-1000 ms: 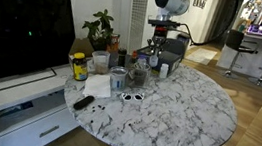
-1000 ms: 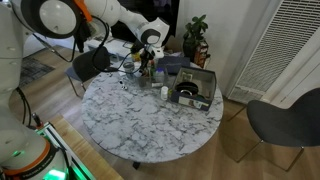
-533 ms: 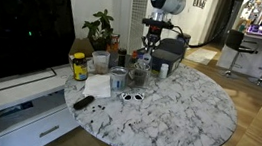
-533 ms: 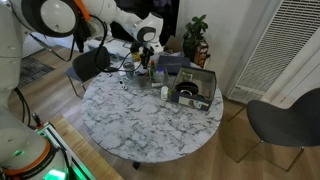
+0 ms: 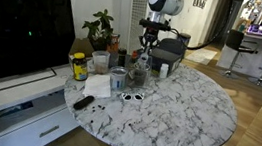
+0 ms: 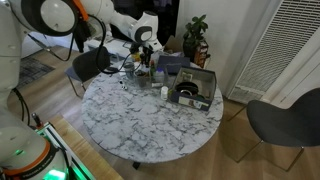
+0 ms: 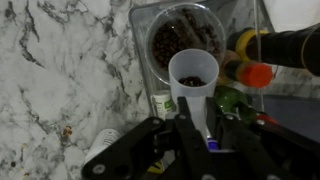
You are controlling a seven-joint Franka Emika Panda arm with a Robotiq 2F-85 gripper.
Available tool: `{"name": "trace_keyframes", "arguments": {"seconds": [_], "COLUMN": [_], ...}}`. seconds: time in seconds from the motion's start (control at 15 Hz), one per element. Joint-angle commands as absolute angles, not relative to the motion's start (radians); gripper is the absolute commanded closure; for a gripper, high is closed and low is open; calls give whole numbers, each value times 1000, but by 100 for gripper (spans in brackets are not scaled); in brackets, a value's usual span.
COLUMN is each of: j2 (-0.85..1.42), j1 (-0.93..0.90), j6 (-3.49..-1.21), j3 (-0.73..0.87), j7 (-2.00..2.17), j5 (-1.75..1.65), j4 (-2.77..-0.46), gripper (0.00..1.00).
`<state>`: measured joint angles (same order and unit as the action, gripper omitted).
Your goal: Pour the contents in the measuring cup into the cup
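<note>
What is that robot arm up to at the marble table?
The arm's gripper holds a white measuring cup upright, just over a clear cup that has brown bits in it and stands on the marble table. Dark contents sit in the measuring cup, and nothing is tipping out yet.

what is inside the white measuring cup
In the wrist view the measuring cup, held by the gripper, has something dark at its bottom. Its white wall hides how deep that is; it looks like coffee beans.

Both exterior views share table, wrist close overhead
</note>
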<state>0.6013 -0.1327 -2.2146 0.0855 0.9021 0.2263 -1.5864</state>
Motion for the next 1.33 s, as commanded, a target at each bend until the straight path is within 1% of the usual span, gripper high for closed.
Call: {"name": "trace_keyframes", "arguments": {"seconds": [0.0,0.6,1.0,1.27], "j2": [601,557,491,439], "j1": [-119,-161,-188,-245], "j6": [-2214,-2414,-2544,-2627], "j3": [70,91,107,151], "j7": [909,910,904,948], "j5": [214,111,25,-87], "j4": [-1585,-1690,-1828,-1912], "gripper": [95,95,95,95]}}
